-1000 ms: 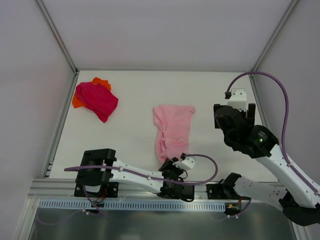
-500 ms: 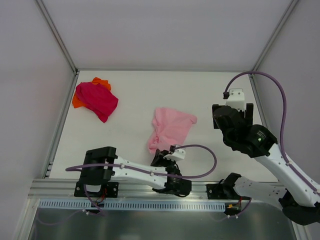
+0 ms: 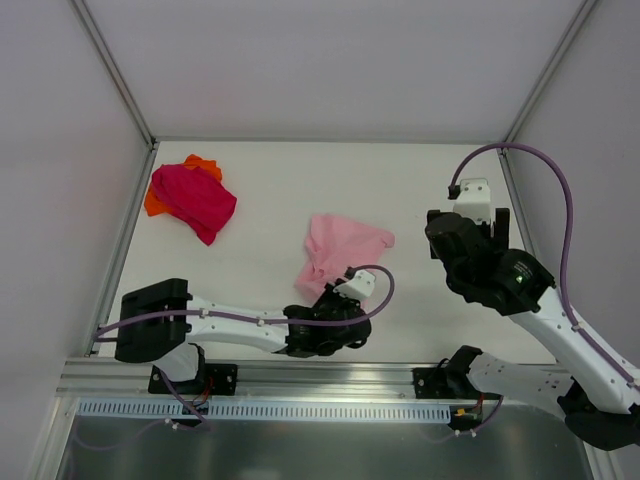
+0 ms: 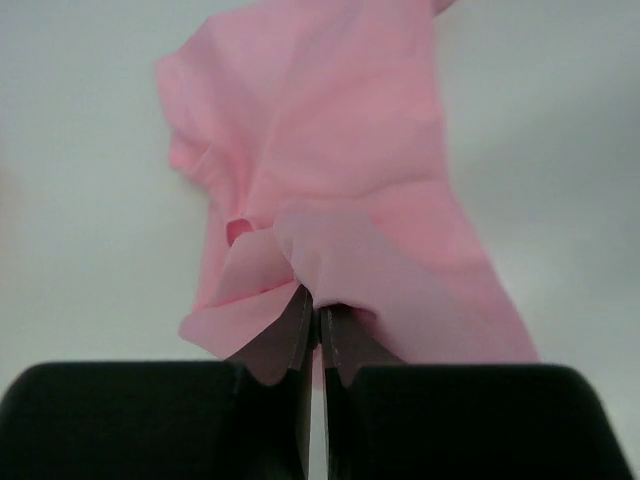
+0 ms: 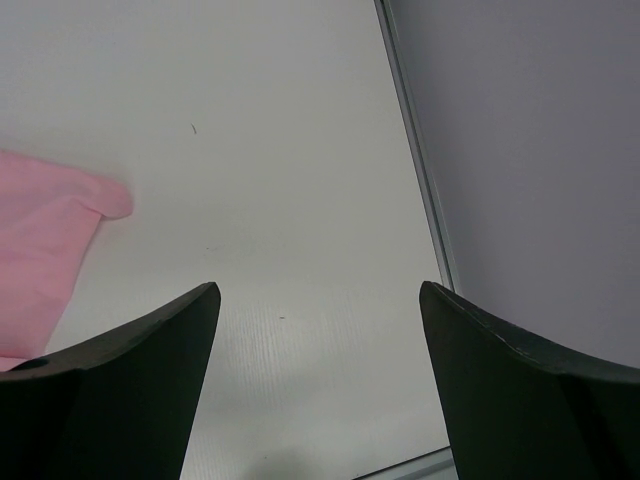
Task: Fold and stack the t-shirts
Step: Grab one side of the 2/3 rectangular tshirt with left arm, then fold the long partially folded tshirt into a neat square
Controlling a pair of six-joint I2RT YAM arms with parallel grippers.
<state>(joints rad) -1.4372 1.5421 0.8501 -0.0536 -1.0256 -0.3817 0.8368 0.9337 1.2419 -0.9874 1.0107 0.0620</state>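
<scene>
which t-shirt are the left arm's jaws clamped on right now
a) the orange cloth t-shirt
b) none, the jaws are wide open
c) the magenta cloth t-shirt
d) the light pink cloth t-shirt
d: in the left wrist view the left arm has its jaws shut on a fold of the light pink cloth t-shirt, while the magenta cloth t-shirt and the orange cloth t-shirt lie heaped at the far left of the table.

white table [image 3: 400, 180], pink t-shirt [image 3: 340, 245], magenta-orange heap [image 3: 195, 198]
</scene>
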